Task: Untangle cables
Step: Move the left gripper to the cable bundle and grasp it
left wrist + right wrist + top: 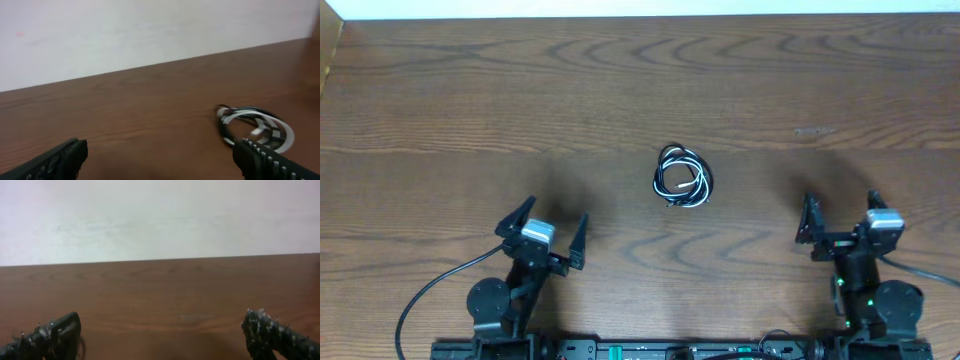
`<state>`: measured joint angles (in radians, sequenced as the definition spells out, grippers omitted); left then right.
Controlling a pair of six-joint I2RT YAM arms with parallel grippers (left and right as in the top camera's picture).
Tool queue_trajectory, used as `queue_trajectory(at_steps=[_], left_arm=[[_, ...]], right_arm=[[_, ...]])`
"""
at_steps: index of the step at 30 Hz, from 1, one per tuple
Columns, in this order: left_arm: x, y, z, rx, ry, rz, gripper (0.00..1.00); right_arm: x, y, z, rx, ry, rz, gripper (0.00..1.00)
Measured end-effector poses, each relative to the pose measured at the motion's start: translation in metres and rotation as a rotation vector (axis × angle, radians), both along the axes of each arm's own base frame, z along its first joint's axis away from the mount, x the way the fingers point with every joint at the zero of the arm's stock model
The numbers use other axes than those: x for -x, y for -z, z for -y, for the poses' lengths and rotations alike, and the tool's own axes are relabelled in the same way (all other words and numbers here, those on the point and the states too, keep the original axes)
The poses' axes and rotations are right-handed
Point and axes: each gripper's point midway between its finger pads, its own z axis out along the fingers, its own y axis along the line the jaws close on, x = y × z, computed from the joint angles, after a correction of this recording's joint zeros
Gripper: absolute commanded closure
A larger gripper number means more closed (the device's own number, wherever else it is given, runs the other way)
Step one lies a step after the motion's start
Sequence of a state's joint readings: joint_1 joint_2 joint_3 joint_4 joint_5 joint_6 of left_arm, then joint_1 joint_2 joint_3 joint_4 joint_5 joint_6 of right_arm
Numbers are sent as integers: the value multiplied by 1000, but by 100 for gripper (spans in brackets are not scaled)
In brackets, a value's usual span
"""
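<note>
The cables [682, 177], one black and one white, lie coiled together in a small tangle on the wooden table [620, 90], near the middle. In the left wrist view the coil [255, 127] shows at the right, just beyond the right fingertip. My left gripper [546, 228] is open and empty, left of and nearer than the coil; its fingers show wide apart [160, 155]. My right gripper [840, 215] is open and empty, to the right of the coil; its fingers are wide apart [160, 330]. The cables do not show clearly in the right wrist view.
A white wall [125, 35] runs behind the table's far edge. A thin black arm wire trails off the left arm base at the front. A faint pale mark [814, 131] is on the wood at right.
</note>
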<state>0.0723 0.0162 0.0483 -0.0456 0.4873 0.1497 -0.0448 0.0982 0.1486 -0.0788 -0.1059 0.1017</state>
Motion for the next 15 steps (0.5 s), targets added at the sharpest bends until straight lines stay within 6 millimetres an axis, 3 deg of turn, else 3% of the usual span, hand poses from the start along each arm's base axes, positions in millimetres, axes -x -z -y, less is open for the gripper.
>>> queue_trajectory(at_steps=[3, 8, 15], left_arm=[[4, -10, 10, 11, 65, -6, 2], [4, -54, 24, 31, 158, -14, 2], [-27, -94, 39, 68, 251, -171, 2]], right_arm=[[-4, -16, 0, 0, -5, -14, 1], [-22, -48, -5, -5, -43, -59, 1], [-63, -71, -2, -36, -84, -215, 1]])
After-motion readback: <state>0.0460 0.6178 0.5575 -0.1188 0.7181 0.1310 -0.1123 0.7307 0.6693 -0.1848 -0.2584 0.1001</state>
